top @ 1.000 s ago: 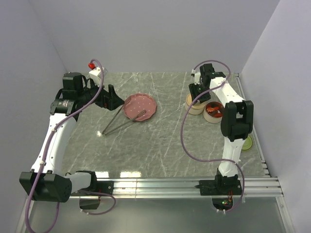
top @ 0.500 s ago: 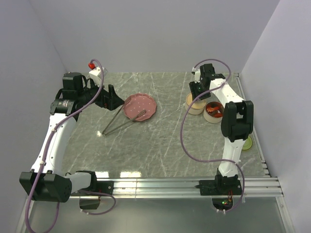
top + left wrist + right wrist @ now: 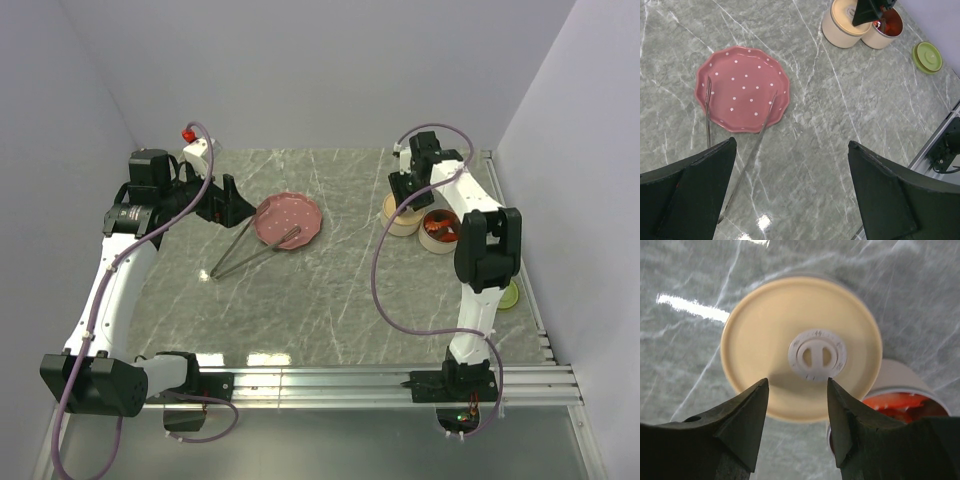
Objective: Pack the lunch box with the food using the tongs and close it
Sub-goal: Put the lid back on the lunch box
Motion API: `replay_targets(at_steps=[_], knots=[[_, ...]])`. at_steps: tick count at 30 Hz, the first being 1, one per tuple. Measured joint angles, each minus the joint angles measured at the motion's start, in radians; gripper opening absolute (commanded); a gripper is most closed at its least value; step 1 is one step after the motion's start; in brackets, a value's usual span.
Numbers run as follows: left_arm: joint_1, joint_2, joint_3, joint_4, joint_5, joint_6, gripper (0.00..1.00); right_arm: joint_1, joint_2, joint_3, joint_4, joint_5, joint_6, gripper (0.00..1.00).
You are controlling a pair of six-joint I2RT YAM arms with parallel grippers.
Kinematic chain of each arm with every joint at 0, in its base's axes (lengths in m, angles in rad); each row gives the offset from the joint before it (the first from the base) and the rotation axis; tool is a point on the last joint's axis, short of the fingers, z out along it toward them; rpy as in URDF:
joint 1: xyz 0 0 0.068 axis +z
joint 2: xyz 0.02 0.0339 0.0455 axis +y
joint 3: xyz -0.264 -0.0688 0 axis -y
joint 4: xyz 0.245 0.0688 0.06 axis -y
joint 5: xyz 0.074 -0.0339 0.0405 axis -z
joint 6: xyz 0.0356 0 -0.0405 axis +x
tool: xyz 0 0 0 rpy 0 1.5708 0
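Observation:
The grey metal tongs (image 3: 252, 251) lie on the table, their two arm tips resting on the pink dotted plate (image 3: 290, 212); the left wrist view shows the tongs (image 3: 761, 129) across the plate (image 3: 742, 80). My left gripper (image 3: 228, 202) hangs open just left of the plate, holding nothing (image 3: 791, 142). The lunch box is two round cream tiers. One tier (image 3: 401, 217) carries a cream lid (image 3: 790, 335) with a white knob (image 3: 817, 355). The other tier (image 3: 439, 232) is open, with red-orange food (image 3: 895, 405) inside. My right gripper (image 3: 797, 382) is open just above the cream lid.
A small green lid (image 3: 510, 295) lies near the right edge of the table, also in the left wrist view (image 3: 927, 55). A metal rail (image 3: 380, 380) runs along the near edge. Grey walls enclose the table on three sides.
The right gripper has shifted very slightly over the lidded tier. The left arm, tongs and plate have not moved.

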Motion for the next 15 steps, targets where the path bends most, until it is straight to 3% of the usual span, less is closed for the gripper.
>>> replay_targets(at_steps=[11, 15], knots=[[0.000, -0.003, 0.000, -0.001, 0.000, 0.014, 1.00, -0.011, -0.018, 0.063, -0.132, -0.100, 0.002, 0.60], [0.000, -0.004, 0.000, -0.001, 0.007, 0.024, 0.99, -0.064, -0.123, 0.025, -0.162, -0.170, -0.016, 0.73]])
